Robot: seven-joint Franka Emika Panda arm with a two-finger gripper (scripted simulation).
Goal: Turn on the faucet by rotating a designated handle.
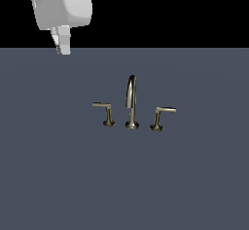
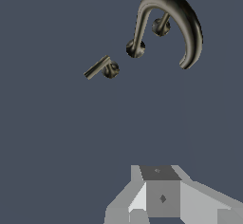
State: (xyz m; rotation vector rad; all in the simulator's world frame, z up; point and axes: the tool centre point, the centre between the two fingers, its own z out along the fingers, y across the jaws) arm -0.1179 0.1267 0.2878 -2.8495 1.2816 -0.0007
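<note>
The brushed-bronze faucet stands mid-floor, with its tall arched spout (image 1: 131, 102) in the middle. The handle (image 1: 105, 112), whose lever arm juts toward the exterior view's left, stands beside it. The mirror-image handle (image 1: 162, 116) stands on the spout's other side. My gripper (image 1: 63, 50) hangs high above the surface, far in front of the handle and toward the exterior view's left, touching nothing. Its fingers look shut together and empty. In the wrist view the gripper (image 2: 157, 172) is well short of the handle (image 2: 103, 68). The spout (image 2: 182, 21) partly covers the other handle (image 2: 163, 23).
A plain dark grey-blue surface (image 1: 58, 175) spreads all around the faucet. Nothing else stands on it. The background behind it is black.
</note>
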